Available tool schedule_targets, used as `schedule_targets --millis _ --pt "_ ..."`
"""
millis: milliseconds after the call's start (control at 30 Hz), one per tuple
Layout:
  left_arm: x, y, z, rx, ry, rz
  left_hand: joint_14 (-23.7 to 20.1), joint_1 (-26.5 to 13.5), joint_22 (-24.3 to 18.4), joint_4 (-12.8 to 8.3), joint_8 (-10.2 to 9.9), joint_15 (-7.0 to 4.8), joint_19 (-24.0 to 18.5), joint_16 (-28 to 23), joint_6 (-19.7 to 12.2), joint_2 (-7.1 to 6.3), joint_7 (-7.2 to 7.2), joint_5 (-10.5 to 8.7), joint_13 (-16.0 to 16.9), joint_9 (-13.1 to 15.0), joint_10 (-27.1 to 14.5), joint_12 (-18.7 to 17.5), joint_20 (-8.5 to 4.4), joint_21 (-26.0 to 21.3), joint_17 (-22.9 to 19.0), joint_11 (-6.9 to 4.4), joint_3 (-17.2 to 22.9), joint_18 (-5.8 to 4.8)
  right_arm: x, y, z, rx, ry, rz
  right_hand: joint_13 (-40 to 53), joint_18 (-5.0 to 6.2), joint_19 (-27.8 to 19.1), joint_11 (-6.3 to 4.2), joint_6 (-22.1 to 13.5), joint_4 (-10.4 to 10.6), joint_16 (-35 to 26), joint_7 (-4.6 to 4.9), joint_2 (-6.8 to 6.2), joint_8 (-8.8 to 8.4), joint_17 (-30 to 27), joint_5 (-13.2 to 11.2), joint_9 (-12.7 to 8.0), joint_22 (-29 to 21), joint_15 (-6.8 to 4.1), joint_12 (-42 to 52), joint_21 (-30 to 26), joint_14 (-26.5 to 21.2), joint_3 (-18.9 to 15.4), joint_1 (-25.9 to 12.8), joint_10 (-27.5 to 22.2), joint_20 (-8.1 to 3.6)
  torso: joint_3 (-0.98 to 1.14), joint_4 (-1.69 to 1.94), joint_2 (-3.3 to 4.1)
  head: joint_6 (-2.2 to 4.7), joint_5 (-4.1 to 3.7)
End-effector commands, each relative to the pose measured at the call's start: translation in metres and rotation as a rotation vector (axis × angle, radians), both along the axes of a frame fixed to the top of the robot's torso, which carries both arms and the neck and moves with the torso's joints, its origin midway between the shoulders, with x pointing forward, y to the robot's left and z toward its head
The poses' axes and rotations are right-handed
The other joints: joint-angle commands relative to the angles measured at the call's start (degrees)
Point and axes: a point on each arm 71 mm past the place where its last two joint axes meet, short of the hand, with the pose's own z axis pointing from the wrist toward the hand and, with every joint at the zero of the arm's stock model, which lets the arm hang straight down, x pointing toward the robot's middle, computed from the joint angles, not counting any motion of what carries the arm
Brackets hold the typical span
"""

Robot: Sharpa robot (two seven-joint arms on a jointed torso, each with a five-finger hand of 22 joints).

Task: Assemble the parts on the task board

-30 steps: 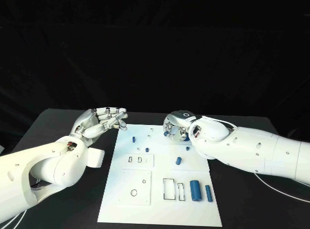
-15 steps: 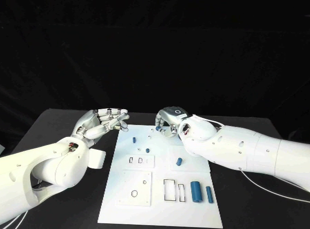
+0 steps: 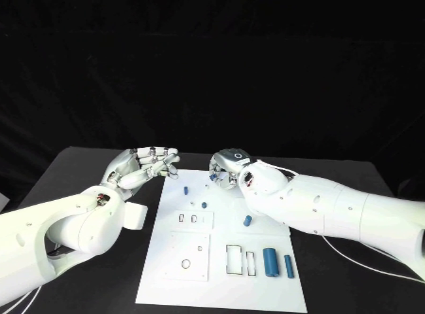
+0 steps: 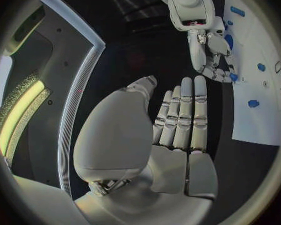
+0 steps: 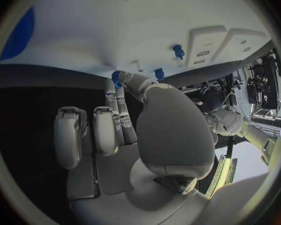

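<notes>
Right hand [image 3: 228,171] over the far end of the white board [image 3: 224,288], pinching a small blue piece [image 5: 117,77] at its fingertips, just above the board surface. Left hand [image 3: 141,168] off the board's far left corner, holding nothing, fingers loosely curled but apart. Nearer to the empty slots [image 3: 194,220]: the right hand, slots lying toward the robot from it.

Left hand [image 3: 141,167] raised, fingers apart, right hand [image 3: 229,169] pinching downward
</notes>
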Motion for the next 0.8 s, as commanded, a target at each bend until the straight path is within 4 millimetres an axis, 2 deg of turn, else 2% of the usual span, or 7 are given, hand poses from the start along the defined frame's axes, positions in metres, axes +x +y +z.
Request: schedule_targets --millis 33,633,800 --pt "-0.0004 -0.0033 0.0022 -0.009 -0.006 -0.022 -0.5 0.1 0.0 0.0 0.0 -0.01 -0.3 0.2 0.3 -0.02 0.08 -0.21 0.0 -0.1 0.4 -0.2 0.12 0.2 0.0 -0.07 0.4 0.58 0.0005 0.0023 -0.0011 -0.011 -0.01 0.011 0.1 -0.59 0.4 0.0 -0.3 -0.1 0.2 0.21 -0.15 0.38 0.0 0.3 0.3 4.1 -0.13 -0.1 0.1 2.3 0.1 -0.6 0.0 -0.24 -0.05 -0.02 0.06 -0.01 0.21" --pt "0.0003 -0.0034 0.0031 -0.008 -0.005 -0.025 -0.6 0.1 0.2 0.1 0.0 0.02 -0.5 0.3 0.2 -0.08 0.14 -0.24 0.0 -0.1 0.3 -0.3 0.13 0.4 0.1 -0.02 0.5 0.57 0.0029 0.0076 -0.0018 -0.017 -0.019 0.0 0.1 -0.59 0.4 0.03 -0.4 -0.1 0.3 0.25 -0.27 0.34 0.1 0.4 0.4 4.1 -0.09 -0.1 0.1 2.3 0.1 -0.8 -0.1 -0.2 -0.07 -0.07 0.11 0.26 0.46" --pt "0.0004 -0.0038 0.0033 -0.008 -0.004 -0.026 -0.6 0.1 0.2 0.1 0.0 0.03 -0.5 0.3 0.2 -0.09 0.15 -0.25 0.0 -0.1 0.3 -0.3 0.14 0.4 0.1 -0.02 0.5 0.57 0.0044 0.0084 -0.0031 -0.027 -0.007 0.0 -0.2 -0.38 -0.2 0.5 -1.7 0.0 0.2 0.65 -1.09 -0.33 -0.3 0.1 0.6 3.2 0.28 -0.3 -0.6 2.2 0.4 -1.7 -1.5 0.09 -0.09 -0.11 0.1 0.25 0.56"
